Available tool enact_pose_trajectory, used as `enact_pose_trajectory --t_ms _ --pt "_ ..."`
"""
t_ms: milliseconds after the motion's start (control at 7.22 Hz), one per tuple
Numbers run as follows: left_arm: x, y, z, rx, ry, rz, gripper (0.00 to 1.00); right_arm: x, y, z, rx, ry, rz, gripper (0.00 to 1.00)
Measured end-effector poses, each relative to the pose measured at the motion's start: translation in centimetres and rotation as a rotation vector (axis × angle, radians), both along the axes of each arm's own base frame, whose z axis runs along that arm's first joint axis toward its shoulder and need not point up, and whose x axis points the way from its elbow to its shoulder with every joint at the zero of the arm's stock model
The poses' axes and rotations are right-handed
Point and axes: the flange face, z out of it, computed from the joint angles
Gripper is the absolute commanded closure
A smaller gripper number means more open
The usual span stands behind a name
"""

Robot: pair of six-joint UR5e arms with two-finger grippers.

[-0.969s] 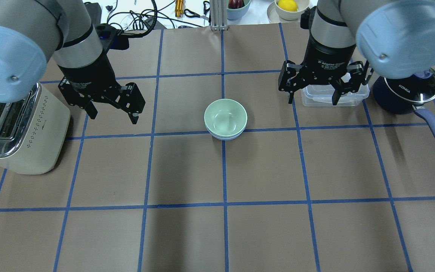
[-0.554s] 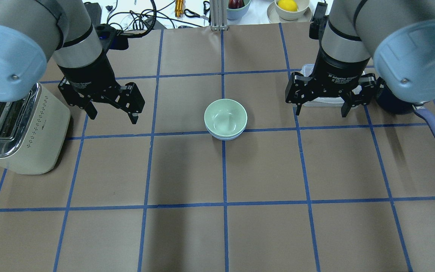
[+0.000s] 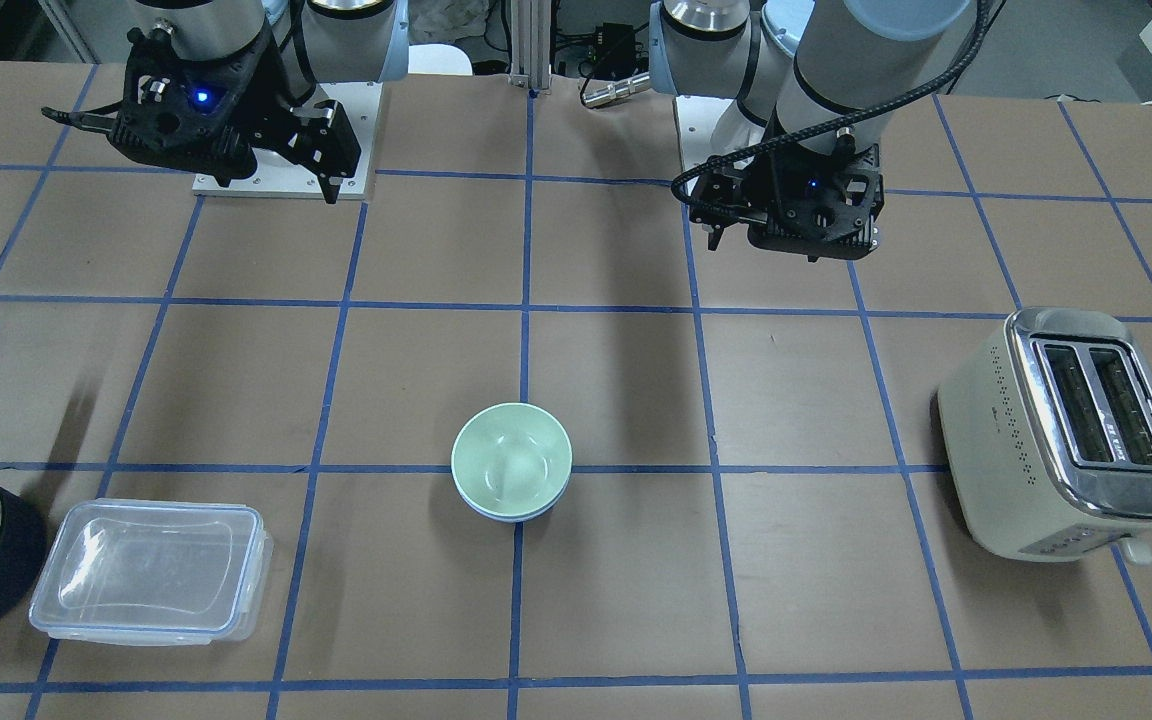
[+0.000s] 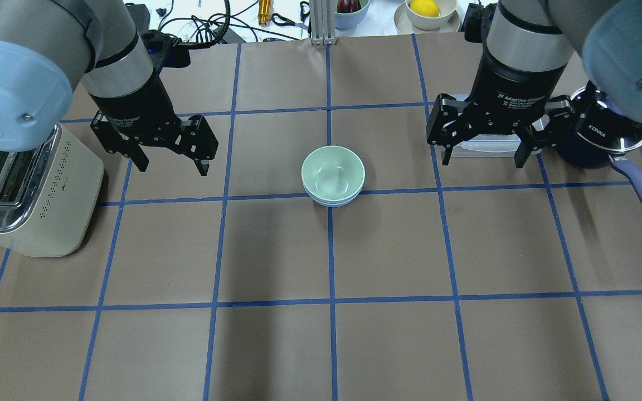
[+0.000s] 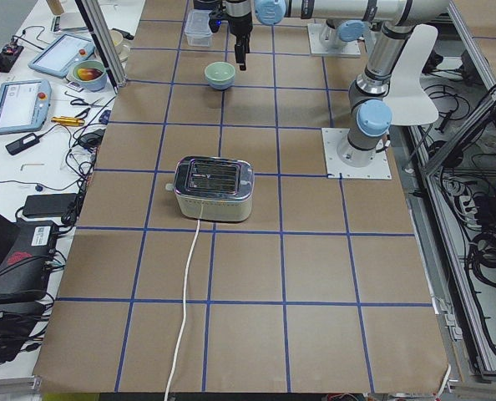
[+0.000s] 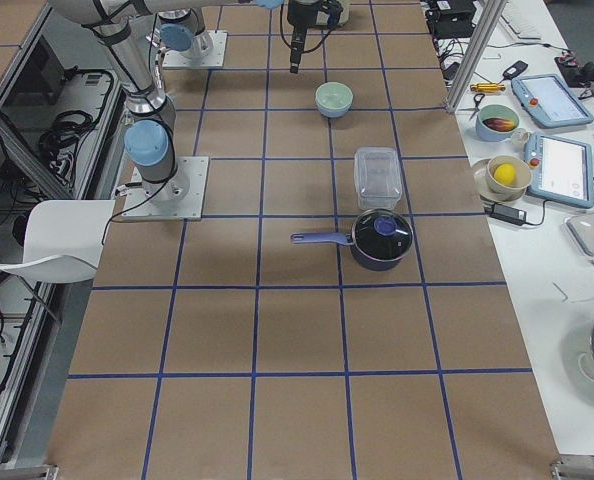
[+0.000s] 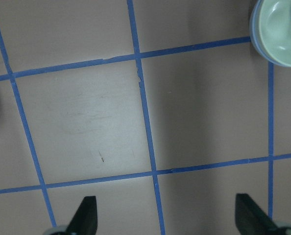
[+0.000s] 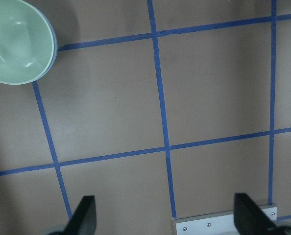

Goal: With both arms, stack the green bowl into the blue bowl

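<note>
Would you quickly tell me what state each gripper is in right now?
The left gripper is open, holding nothing.
The right gripper is open, holding nothing.

Robotics lab. The worktop (image 4: 276,345) is brown paper gridded with blue tape (image 4: 330,250). Two jointed arms (image 6: 149,145) are bolted to white base plates (image 5: 336,167), with an aluminium extrusion post (image 4: 321,22) at the far edge. The side bench (image 6: 577,300) carries teach pendants (image 6: 560,165) and loose cables (image 5: 89,142). More cable bundles (image 5: 482,251) and a white chair (image 6: 47,235) sit behind the robot. A toaster (image 5: 213,188) and saucepan (image 6: 382,240) sit on the grid.
</note>
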Motion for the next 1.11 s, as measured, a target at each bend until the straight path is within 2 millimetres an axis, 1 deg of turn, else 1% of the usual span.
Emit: enact_pose_trajectory --t_ms 415,692,1108 --pt "0.4 0.0 0.5 -0.011 -0.02 -0.008 0.0 -0.2 -1.4 -0.9 -0.01 -0.005 -0.001 0.0" --pt "0.5 0.1 0.7 -0.012 -0.024 -0.011 0.0 -0.3 -2.1 -1.0 -0.032 -0.007 0.001 0.0" --pt "0.3 0.2 0.6 -0.013 -0.026 -0.004 0.0 -1.5 -2.7 -1.3 -0.026 0.003 -0.001 0.0"
